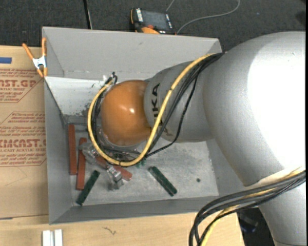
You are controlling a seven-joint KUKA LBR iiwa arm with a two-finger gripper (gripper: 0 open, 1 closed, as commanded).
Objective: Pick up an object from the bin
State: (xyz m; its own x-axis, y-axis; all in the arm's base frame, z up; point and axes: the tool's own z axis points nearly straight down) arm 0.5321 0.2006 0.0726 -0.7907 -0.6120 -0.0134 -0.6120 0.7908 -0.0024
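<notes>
In the lower left of the grey bin [58,168], the gripper [113,178] hung low under the arm's orange cover [123,111]. Cover and arm hid the bin's middle, and whether the gripper was open or closed could not be told. One small red-brown piece [126,173] lay just beside its tip. Two red-brown sticks [72,150] lay side by side near the left wall. Two dark green sticks flanked the gripper, one [87,187] at lower left, the other [162,181] to the right, well apart.

We see bare bin floor [195,160] right of a green bar [162,181]; red sticks [72,150] crowd the left wall [57,158].
</notes>
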